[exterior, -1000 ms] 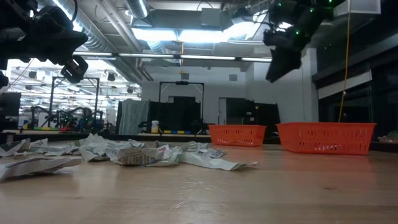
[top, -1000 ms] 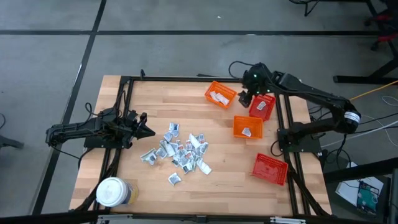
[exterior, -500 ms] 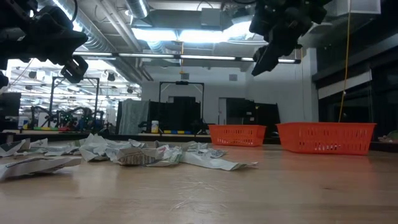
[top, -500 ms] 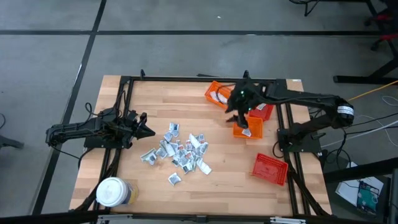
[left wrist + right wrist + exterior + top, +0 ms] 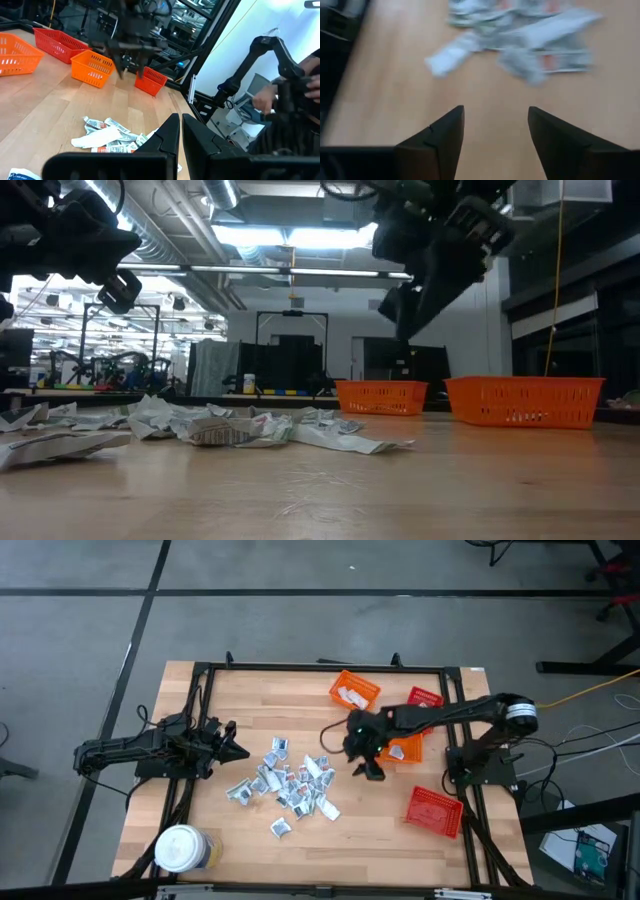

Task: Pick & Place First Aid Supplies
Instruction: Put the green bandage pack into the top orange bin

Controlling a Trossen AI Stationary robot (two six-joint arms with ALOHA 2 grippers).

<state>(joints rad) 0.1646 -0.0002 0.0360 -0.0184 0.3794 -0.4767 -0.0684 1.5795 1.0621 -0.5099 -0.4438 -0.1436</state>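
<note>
Hovering half open and empty, the right pincer (image 5: pixel 368 762) hangs beside the first aid supplies (image 5: pixel 290 783); left pincer (image 5: pixel 237 750) shut.

Room: grey concrete floor (image 5: pixel 300 620) crossed by dark seam lines. Ceiling with exposed ducts (image 5: pixel 170 230) and bright strip lights (image 5: pixel 270 235). Pale rear wall (image 5: pixel 340 320). Black frame rack (image 5: pixel 290 345) at back. Wooden table (image 5: pixel 300 840) at centre.

The sachets (image 5: pixel 520 35) blur in the right wrist view, their print unreadable. In the low view the right claw (image 5: pixel 405 305) is a dark silhouette. The arm hides part of one orange basket (image 5: pixel 405 748).
</note>
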